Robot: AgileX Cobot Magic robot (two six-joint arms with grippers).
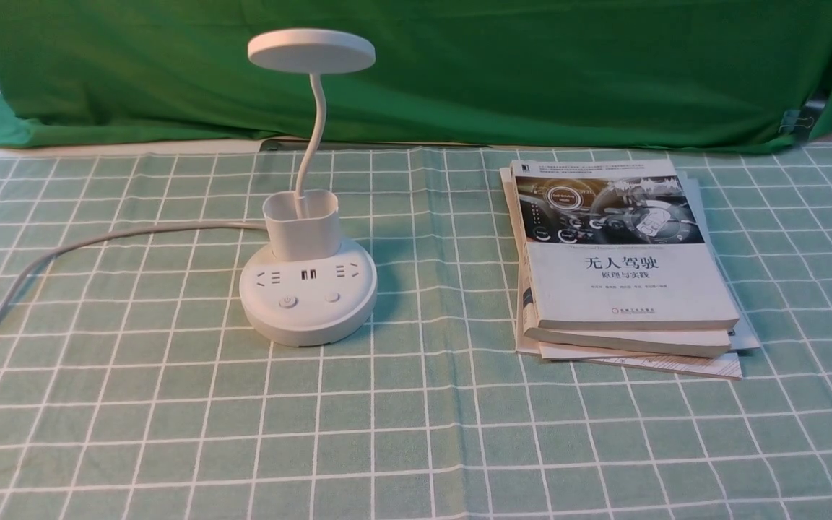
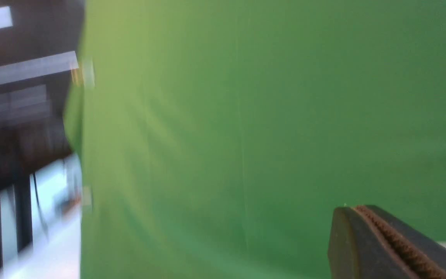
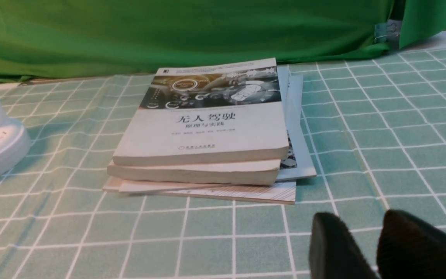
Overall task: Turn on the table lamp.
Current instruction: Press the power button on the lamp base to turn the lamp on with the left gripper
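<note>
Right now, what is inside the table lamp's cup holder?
Only the gooseneck shows, rising from the cup holder; its front wall hides the bottom.

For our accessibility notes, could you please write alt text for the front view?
A white table lamp with a flat round head stands on a green checked tablecloth, two buttons on its base facing the camera and its cord trailing off left. A stack of books lies to its right, with a green curtain behind.
</note>
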